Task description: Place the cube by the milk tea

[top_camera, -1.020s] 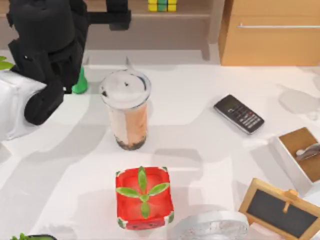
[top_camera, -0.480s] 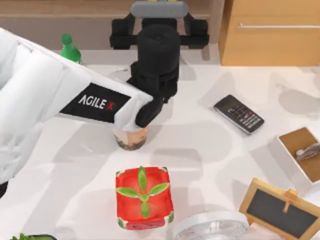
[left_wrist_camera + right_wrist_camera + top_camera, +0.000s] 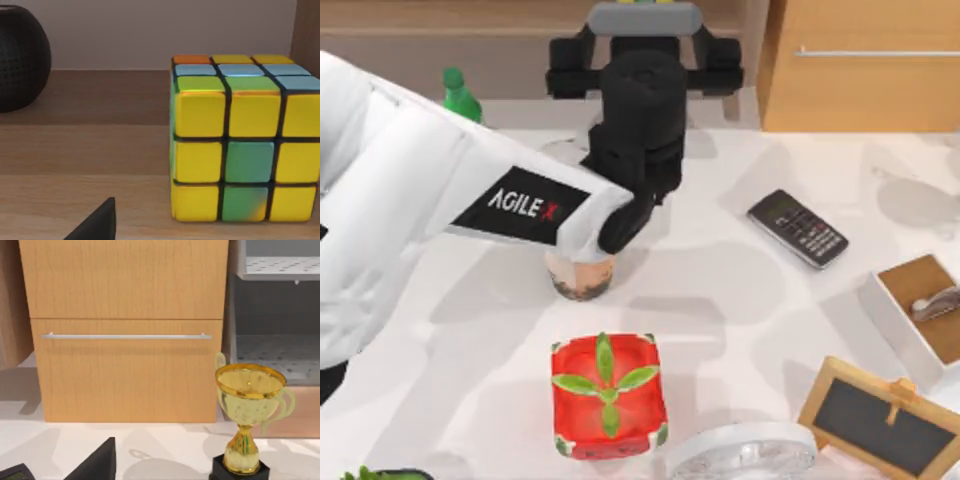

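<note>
Small yellow-green tiled puzzle cube [image 3: 245,137] on far wooden shelf [image 3: 90,150]: probably rigid, light, slick-faced; grip opposite flat sides; left gripper's spread cannot be told.

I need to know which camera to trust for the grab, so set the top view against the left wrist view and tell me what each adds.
The top view alone gives the table layout: the milk tea partly under the left arm, the red box, the phone, the green bottle and the small chalkboard.

The left wrist view alone gives the cube close up on a wooden shelf, with a dark round object beside it.

Both share the shelf, which the left arm reaches toward.
</note>
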Controlling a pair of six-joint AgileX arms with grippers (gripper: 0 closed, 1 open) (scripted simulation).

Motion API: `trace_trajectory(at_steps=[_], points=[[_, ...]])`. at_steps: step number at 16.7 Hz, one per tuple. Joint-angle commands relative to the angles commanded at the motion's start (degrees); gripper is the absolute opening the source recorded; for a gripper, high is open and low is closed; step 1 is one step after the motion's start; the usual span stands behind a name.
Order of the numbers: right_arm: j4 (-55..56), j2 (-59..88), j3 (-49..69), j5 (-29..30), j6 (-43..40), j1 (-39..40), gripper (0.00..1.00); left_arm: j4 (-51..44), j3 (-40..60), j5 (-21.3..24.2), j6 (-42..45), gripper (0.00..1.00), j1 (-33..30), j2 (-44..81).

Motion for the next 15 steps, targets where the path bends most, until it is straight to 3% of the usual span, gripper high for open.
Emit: trace_trajectory(at_steps=[15], points=[[0.00,0.00,0.00,0.00,0.00,0.00,1.00,-6.98,15.63,3.95,-0.15,1.00,3.81,8.72]])
